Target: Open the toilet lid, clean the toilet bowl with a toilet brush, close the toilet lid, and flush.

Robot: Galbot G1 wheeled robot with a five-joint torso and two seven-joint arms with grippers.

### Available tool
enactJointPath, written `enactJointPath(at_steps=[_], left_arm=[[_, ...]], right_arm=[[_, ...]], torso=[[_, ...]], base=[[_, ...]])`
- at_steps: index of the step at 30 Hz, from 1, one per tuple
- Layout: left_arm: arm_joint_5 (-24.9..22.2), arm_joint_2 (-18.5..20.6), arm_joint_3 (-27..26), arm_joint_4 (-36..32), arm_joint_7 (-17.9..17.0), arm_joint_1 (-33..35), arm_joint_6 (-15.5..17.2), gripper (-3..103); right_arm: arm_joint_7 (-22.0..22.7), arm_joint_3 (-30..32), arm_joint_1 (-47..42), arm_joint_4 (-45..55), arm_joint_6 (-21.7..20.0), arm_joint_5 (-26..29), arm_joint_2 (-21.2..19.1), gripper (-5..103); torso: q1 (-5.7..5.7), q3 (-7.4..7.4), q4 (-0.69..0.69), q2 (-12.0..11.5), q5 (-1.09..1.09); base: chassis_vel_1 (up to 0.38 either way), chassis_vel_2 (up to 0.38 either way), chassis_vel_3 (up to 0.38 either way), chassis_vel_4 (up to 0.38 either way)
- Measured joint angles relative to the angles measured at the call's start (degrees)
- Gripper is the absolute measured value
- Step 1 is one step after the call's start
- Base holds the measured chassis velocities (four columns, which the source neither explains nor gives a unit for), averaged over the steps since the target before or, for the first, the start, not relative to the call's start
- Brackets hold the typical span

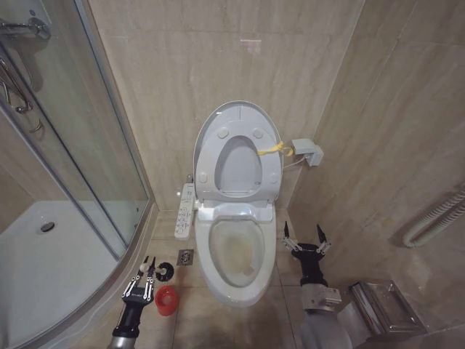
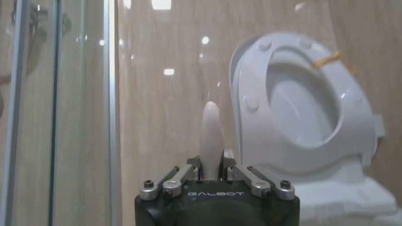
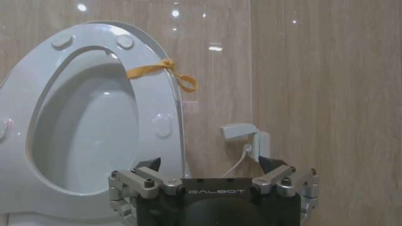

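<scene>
We see one toilet lid (image 1: 238, 120) raised against the wall, one toilet bowl (image 1: 236, 254) open. Left gripper (image 1: 141, 278) fingers clamped on one toilet brush (image 2: 212, 136) handle, above one red holder (image 1: 166, 299). Right gripper (image 1: 306, 240) fingers apart, beside the bowl.

Tiled floor (image 1: 189, 320); toilet bowl (image 1: 236, 254), red cup (image 1: 166, 299)

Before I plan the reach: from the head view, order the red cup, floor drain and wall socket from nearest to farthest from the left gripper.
From the left gripper:
1. Red cup, beside it on the floor.
2. Floor drain, by the toilet base.
3. Wall socket, far across, beyond the raised lid.
</scene>
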Motion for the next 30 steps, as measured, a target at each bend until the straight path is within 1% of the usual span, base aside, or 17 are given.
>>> enactJointPath(at_steps=[2, 3, 6, 7, 10, 12, 13, 15, 16, 19, 20, 22, 23, 26, 27, 30], left_arm=[[0.7, 0.1, 0.1, -4.1, -0.7, 2.4, 0.2, 20], [0.7, 0.1, 0.1, -4.1, -0.7, 2.4, 0.2, 20], [2.0, -0.1, 1.1, -11.5, -1.9, 5.9, 1.1, 20], [2.0, -0.1, 1.1, -11.5, -1.9, 5.9, 1.1, 20], [3.7, -0.3, 2.0, -17.0, -2.8, 8.2, 1.8, 20], [3.9, -0.3, 2.1, -17.9, -3.0, 8.6, 2.0, 20], [4.4, 0.5, 2.7, -21.8, -3.5, 9.4, 3.7, 20], [4.2, 1.6, 4.1, -24.8, -4.1, 8.9, 6.6, 20], [4.2, 1.6, 4.1, -24.8, -4.1, 8.9, 6.6, 20], [3.7, 2.8, 6.7, -26.0, -4.3, 6.8, 9.2, 20], [3.7, 2.8, 6.7, -26.0, -4.3, 6.8, 9.2, 20], [2.9, 3.7, 8.4, -26.4, -4.2, 4.7, 10.9, 20], [2.9, 3.7, 8.4, -26.4, -4.2, 4.7, 10.9, 20], [0.8, 5.9, 10.4, -26.4, -4.1, 0.1, 13.7, 20], [0.8, 5.9, 10.4, -26.4, -4.1, 0.1, 13.7, 20], [-2.6, 8.7, 12.3, -24.8, -3.3, -4.7, 15.7, 20]], right_arm=[[0.0, 0.0, 0.0, 0.0, 0.0, 0.0, 0.0, 100], [0.0, 0.0, 0.0, 0.0, 0.0, 0.0, 0.0, 100], [0.0, 0.0, 0.0, 0.0, 0.0, 0.0, 0.0, 100], [0.0, 0.0, 0.0, 0.0, 0.0, 0.0, 0.0, 100], [0.0, 0.0, 0.0, 0.0, 0.0, 0.0, 0.0, 100], [0.0, 0.0, 0.0, 0.0, 0.0, 0.0, 0.0, 100], [0.0, 0.0, 0.0, 0.0, 0.0, 0.0, 0.0, 100], [0.0, 0.0, 0.0, 0.0, 0.0, 0.0, 0.0, 100], [0.0, 0.0, 0.0, 0.0, 0.0, 0.0, 0.0, 100], [0.0, 0.0, 0.0, 0.0, 0.0, 0.0, 0.0, 100], [0.0, 0.0, 0.0, 0.0, 0.0, 0.0, 0.0, 100], [0.0, 0.0, 0.0, 0.0, 0.0, 0.0, 0.0, 100], [0.0, 0.0, 0.0, 0.0, 0.0, 0.0, 0.0, 100], [0.0, 0.0, 0.0, 0.0, 0.0, 0.0, 0.0, 100], [0.0, 0.0, 0.0, 0.0, 0.0, 0.0, 0.0, 100], [0.0, 0.0, 0.0, 0.0, 0.0, 0.0, 0.0, 100]], torso=[[-0.01, 0.00, 0.01, 0.0, 0.01], [-0.01, 0.00, 0.01, 0.0, 0.01], [0.00, 0.01, 0.00, 0.0, 0.01], [0.00, 0.01, 0.00, 0.0, 0.01], [0.03, 0.01, -0.01, 0.0, 0.00], [0.04, 0.01, 0.00, 0.0, 0.01], [0.02, 0.01, 0.00, 0.0, 0.00], [0.00, 0.00, 0.00, 0.0, 0.01], [0.00, 0.00, 0.00, 0.0, 0.01], [-0.01, 0.00, -0.01, 0.0, 0.00], [-0.01, 0.00, -0.01, 0.0, 0.00], [0.00, 0.01, 0.00, 0.0, 0.00], [0.00, 0.01, 0.00, 0.0, 0.00], [0.01, 0.01, 0.00, 0.0, 0.00], [0.01, 0.01, 0.00, 0.0, 0.00], [0.01, 0.01, 0.00, 0.0, 0.00]], base=[[0.000, 0.000, 0.000, 0.000], [0.000, 0.000, 0.000, 0.000], [-0.074, 0.049, 0.066, -0.062], [-0.078, 0.057, 0.093, -0.078], [-0.070, 0.081, 0.060, -0.059], [-0.049, 0.068, 0.035, -0.047], [0.000, 0.000, 0.000, 0.000], [0.000, 0.000, 0.000, 0.000], [0.000, 0.000, 0.000, 0.000], [0.000, 0.000, 0.000, 0.000], [0.000, 0.000, 0.000, 0.000], [0.000, 0.000, 0.000, 0.000], [0.000, 0.000, 0.000, 0.000], [0.000, 0.000, 0.000, 0.000], [0.000, 0.000, 0.000, 0.000], [0.000, 0.000, 0.000, 0.000]])
